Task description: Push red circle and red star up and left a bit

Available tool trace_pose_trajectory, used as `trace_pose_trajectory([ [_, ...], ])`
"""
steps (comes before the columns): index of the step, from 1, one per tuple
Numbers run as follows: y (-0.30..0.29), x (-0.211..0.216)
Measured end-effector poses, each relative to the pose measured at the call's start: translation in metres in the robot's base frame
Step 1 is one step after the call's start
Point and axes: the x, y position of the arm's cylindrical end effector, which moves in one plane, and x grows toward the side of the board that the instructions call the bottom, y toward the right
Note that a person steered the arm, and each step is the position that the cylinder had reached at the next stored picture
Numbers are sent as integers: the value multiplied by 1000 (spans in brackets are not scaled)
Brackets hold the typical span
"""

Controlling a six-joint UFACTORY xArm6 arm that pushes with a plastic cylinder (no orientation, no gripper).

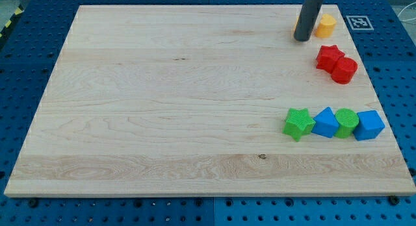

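Note:
A red star (329, 57) lies near the board's right edge, touching a red circle (345, 70) just below and right of it. My tip (303, 39) is the lower end of a dark rod coming down from the view's top. It rests on the board above and left of the red star, a short gap away. A yellow block (325, 24) sits just right of the rod, and an orange block (297, 23) is mostly hidden behind it.
A row of blocks lies lower right: a green star (298, 123), a blue block (325, 123), a green circle (346, 121) and a blue block (369, 125), all touching. The wooden board (169, 102) ends just right of them.

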Motion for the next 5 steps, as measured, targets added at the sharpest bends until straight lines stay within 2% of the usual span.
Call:
trace_pose_trajectory([
  [1,0,5],
  [3,0,45],
  [5,-2,109],
])
